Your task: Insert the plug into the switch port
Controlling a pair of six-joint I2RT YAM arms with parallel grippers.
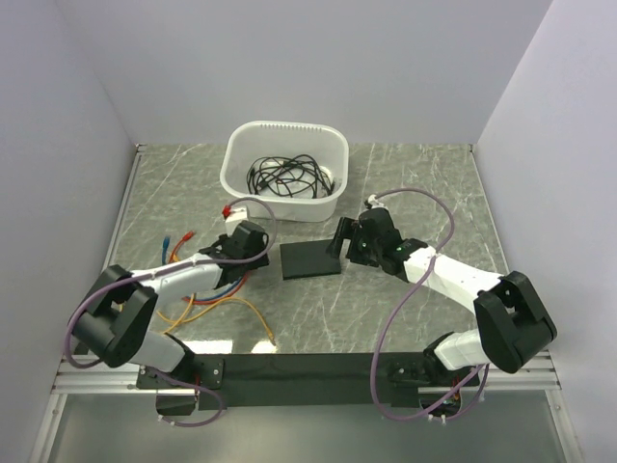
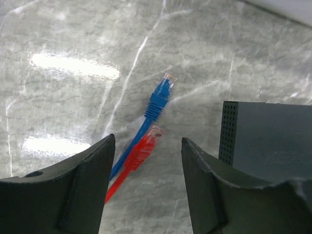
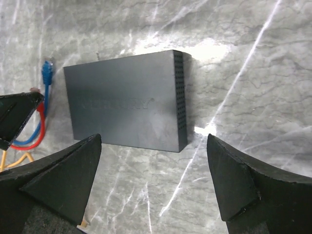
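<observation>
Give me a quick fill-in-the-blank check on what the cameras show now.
Between the fingers of the left gripper, a blue plug lies beside a ____ plug.
The right gripper, facing the switch, has its jaws ____.
The white tub holds a tangle of ____ cables.
Missing words: red; open; black.

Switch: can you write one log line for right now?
left gripper open over red plug, blue plug | right gripper open over switch | nothing held | plugs not inserted
</observation>
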